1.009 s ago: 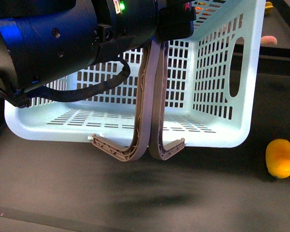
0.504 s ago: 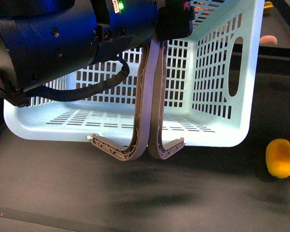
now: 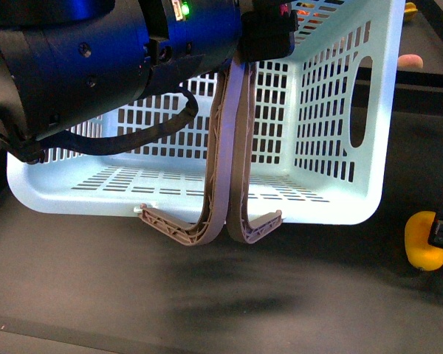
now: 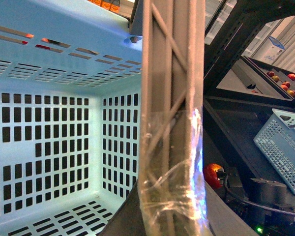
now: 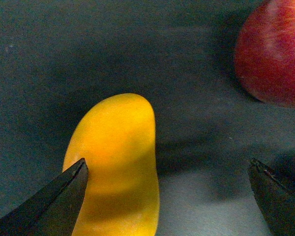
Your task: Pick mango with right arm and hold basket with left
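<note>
The light-blue basket [image 3: 332, 110] hangs tilted above the dark table, its two grey-brown handles [image 3: 232, 162] pressed together. My left gripper [image 3: 266, 33] is shut on those handles at the top of the front view. In the left wrist view the handles [image 4: 172, 98], wrapped in clear tape, run straight through my left gripper [image 4: 169, 216]. The yellow-orange mango [image 3: 419, 240] lies on the table to the right of the basket. My right gripper [image 5: 168, 172] is open just above the mango [image 5: 115, 162]. One fingertip [image 5: 73, 184] overlaps the fruit and the other stands well clear of it.
A round red fruit [image 5: 273, 49] lies close beside the mango. Behind the basket sit a pinkish object [image 3: 410, 61] and a yellow one [image 3: 410, 9]. The left wrist view shows another slotted blue basket [image 4: 285, 147] and a bin of red fruits [image 4: 280, 81].
A black part of my right gripper has entered the front view at the right edge and now covers the mango's right side. The basket and left arm have barely moved.
</note>
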